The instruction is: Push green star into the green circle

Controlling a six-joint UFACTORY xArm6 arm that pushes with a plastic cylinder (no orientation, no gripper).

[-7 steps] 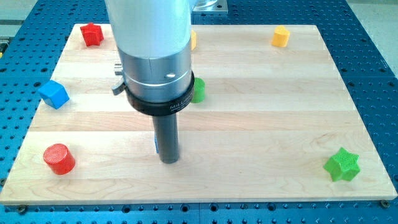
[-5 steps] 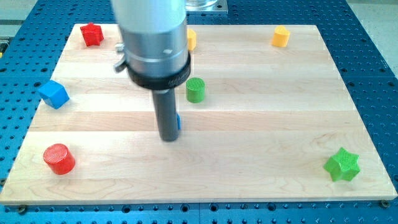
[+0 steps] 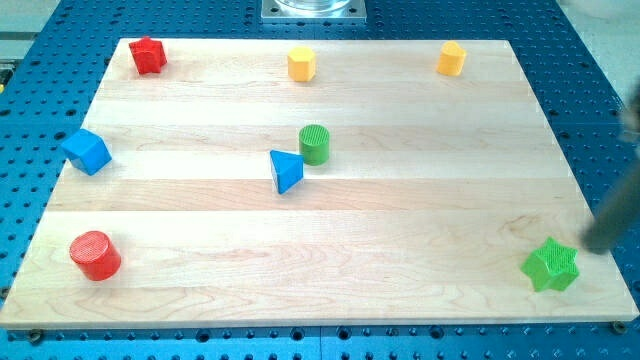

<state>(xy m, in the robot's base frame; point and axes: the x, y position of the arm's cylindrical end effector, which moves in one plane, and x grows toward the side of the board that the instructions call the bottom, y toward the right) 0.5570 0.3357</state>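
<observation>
Just beside green star [image 3: 550,265]: my tip [image 3: 597,248]

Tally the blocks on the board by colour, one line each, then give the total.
Red: 2, a star and a cylinder
Blue: 2, a cube and a triangle
Green: 2, a cylinder and a star
Yellow: 2, a left block and a right block
Total: 8

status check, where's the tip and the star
My tip blurred at the view's right edge, just right of and above green star. Green circle far off to the view's upper left. Blue triangle sits beside the circle, near the path.
</observation>
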